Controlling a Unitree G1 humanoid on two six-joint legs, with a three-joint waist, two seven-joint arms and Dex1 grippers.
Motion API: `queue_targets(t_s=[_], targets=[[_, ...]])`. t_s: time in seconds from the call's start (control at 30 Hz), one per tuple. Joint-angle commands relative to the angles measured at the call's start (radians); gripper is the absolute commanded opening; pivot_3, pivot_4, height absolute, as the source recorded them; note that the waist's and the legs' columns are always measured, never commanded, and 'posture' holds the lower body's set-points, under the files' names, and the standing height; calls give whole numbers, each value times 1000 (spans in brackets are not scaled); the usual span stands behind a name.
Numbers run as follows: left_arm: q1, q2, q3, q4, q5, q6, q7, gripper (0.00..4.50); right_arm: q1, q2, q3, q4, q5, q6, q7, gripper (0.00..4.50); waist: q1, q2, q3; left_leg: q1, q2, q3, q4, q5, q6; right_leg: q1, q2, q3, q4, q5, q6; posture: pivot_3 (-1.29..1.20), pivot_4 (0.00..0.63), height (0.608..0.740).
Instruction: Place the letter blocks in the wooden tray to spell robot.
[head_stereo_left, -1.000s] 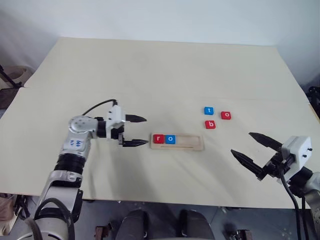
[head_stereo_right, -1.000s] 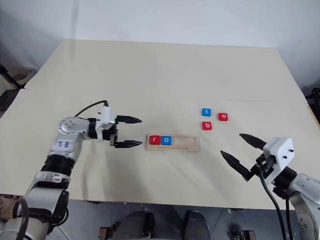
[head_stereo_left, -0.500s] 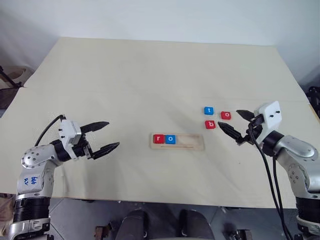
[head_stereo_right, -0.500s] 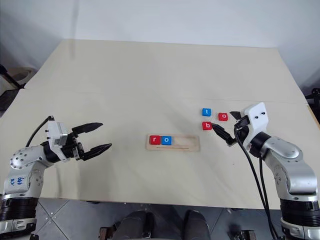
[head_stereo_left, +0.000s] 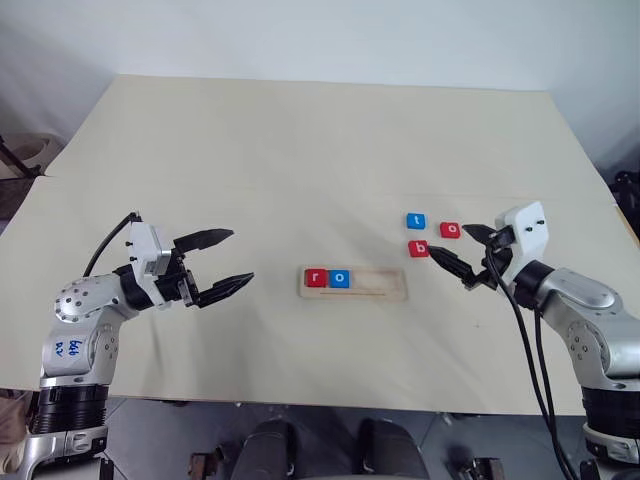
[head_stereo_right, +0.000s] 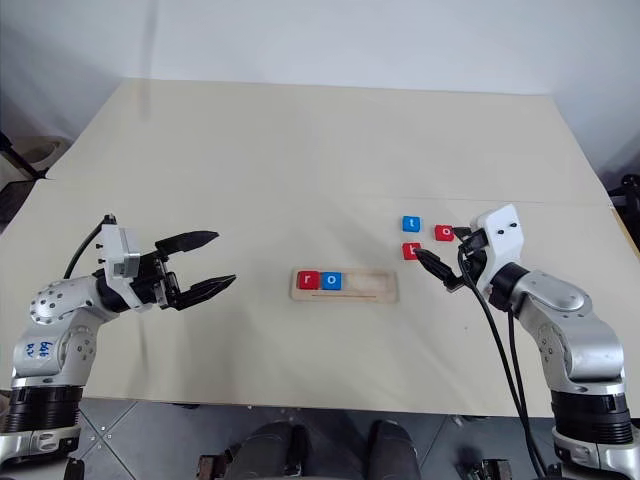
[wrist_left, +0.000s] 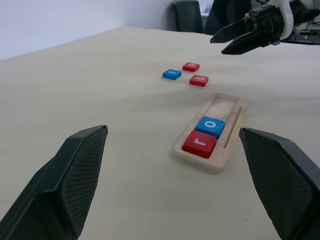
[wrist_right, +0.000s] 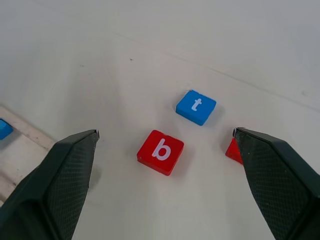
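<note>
Tray (head_stereo_left: 378, 286): a red r (head_stereo_left: 317, 278) and a blue o (head_stereo_left: 340, 278) are seated at its left end; three slots stand bare.
Loose blocks: b (wrist_right: 160, 151), t (wrist_right: 196, 107) and a red o (head_stereo_left: 451, 230) lie on the table (head_stereo_left: 300, 150), right of the tray, near one another but apart.
Right gripper (head_stereo_left: 462, 254): jaws are spread wide, empty, aimed at b from well above the table, short of it.
Left gripper (head_stereo_left: 227, 262): jaws are apart, empty, held well left of the tray.
Step in hand: b is judged next. It is best straddled squarely, with t and the red o left undisturbed, then set flush against the blue o.
Hard to make out: in the right wrist view the red o is cut off behind a finger (wrist_right: 280, 175), its letter unseen.
</note>
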Motion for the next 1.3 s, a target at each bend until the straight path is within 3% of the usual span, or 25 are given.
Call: queue_targets(t_s=[0.03,0.53,0.9,1.1,1.3], targets=[[-14,-1,3,-22,-13,-5,5,4478,-28,7,-34,-51,22,53,-46,4500,0,0,0,0,0,0,0,0,0,0,0,0,0,0,0,0,150,740],[-17,-13,-14,-30,-7,-5,0,4478,-94,8,-36,-68,-7,211,-188,4500,-3,0,0,0,0,0,0,0,0,0,0,0,0,0,0,0,150,740],[-14,-19,-22,-20,0,-32,-1,4478,-113,20,-33,-102,-4,291,-210,4500,-6,0,0,0,0,0,-1,0,0,-1,0,0,-1,0,0,0,150,740],[-14,-13,-19,-19,1,-36,-1,4478,-146,115,-2,-150,-7,405,-308,4500,-18,0,0,0,1,0,-2,0,0,-1,0,0,-1,0,0,0,150,740],[4,-7,-19,-48,-4,-24,3,4478,-161,254,73,-98,-102,371,-425,4500,-21,0,0,0,1,0,-3,0,-1,-2,0,0,0,0,0,0,150,740]])
